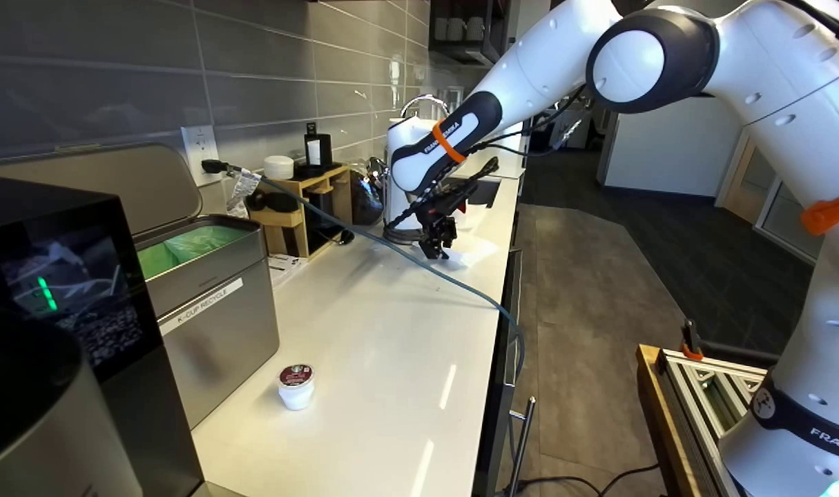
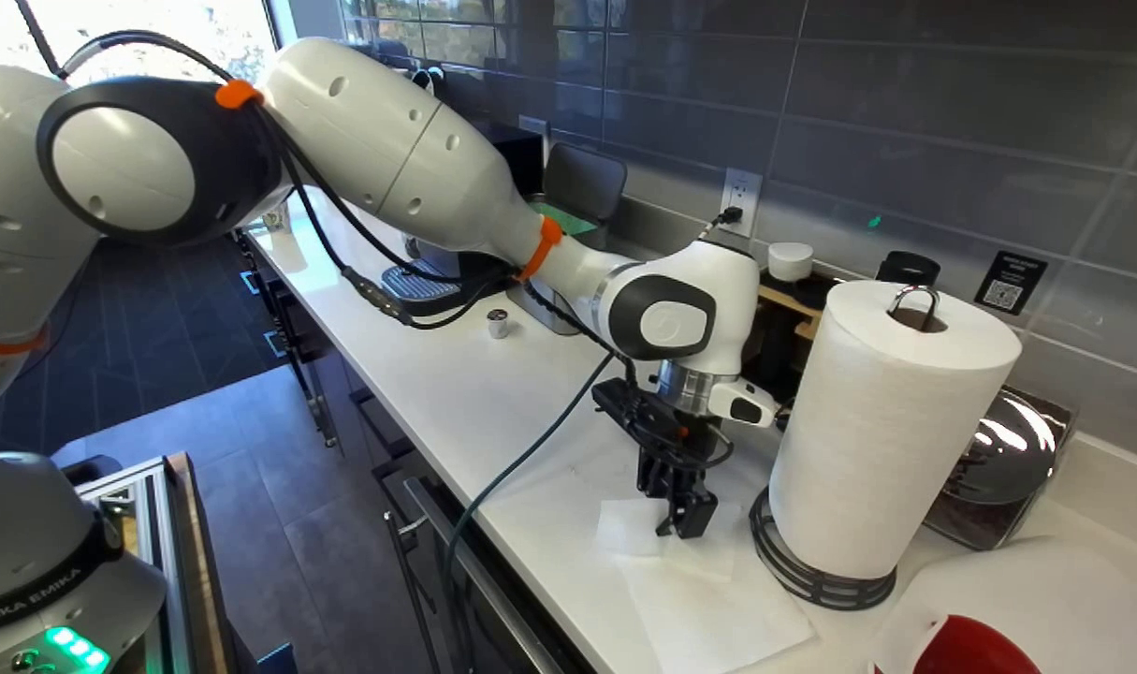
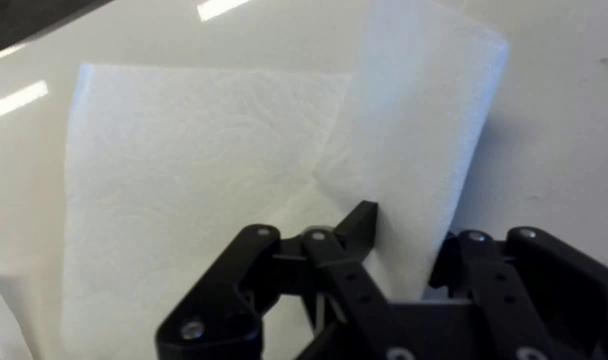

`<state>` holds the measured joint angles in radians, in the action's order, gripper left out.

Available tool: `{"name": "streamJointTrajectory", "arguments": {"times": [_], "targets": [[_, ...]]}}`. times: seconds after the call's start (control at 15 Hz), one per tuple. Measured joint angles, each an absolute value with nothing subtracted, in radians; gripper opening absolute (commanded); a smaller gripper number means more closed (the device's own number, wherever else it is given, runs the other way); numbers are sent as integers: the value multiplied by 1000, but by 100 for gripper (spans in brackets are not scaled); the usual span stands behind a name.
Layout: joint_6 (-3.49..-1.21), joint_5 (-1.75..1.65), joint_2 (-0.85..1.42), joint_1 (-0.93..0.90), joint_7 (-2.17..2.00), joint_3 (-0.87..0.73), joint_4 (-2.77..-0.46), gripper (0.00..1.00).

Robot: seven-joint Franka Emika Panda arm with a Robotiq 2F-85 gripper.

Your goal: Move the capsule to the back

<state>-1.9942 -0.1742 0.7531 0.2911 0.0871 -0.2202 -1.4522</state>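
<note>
The capsule (image 1: 296,388), a small white cup with a dark brown lid, stands upright on the white counter beside the steel bin. It also shows as a tiny cup (image 2: 498,323) farther up the counter. Far from it, at the counter's opposite stretch, my gripper (image 2: 682,526) points down at a white paper towel sheet (image 2: 708,599). In the wrist view a raised fold of the paper towel passes between the fingers (image 3: 361,227), and the gripper (image 3: 404,237) is shut on it. The fold hides part of the right fingertip. The capsule is out of the wrist view.
A paper towel roll (image 2: 891,431) stands on a black wire holder close to the gripper. A blue-grey cable (image 1: 419,261) crosses the counter between gripper and capsule. Along the wall are the recycle bin (image 1: 219,331) and a wooden organizer (image 1: 281,219). A red object (image 2: 975,646) lies near the roll.
</note>
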Motion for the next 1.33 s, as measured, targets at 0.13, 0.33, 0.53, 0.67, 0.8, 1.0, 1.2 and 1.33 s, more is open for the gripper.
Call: {"name": "streamJointTrajectory", "arguments": {"times": [0.13, 0.33, 0.53, 0.67, 0.8, 1.0, 1.2, 1.33], "targets": [[-1996, -174, 750, 291, 134, -202, -1451, 3], [-1996, -155, 727, 292, 226, -151, -1468, 3], [-1979, -86, 697, 305, 332, -96, -1495, 3], [-1941, -29, 687, 322, 405, -67, -1499, 3], [-1891, 23, 680, 343, 481, -42, -1499, 3], [-1884, 22, 664, 343, 456, -57, -1501, 3], [-1963, -3, 613, 327, 351, -103, -1534, 3], [-2000, -34, 563, 311, 265, -135, -1575, 3]]}}
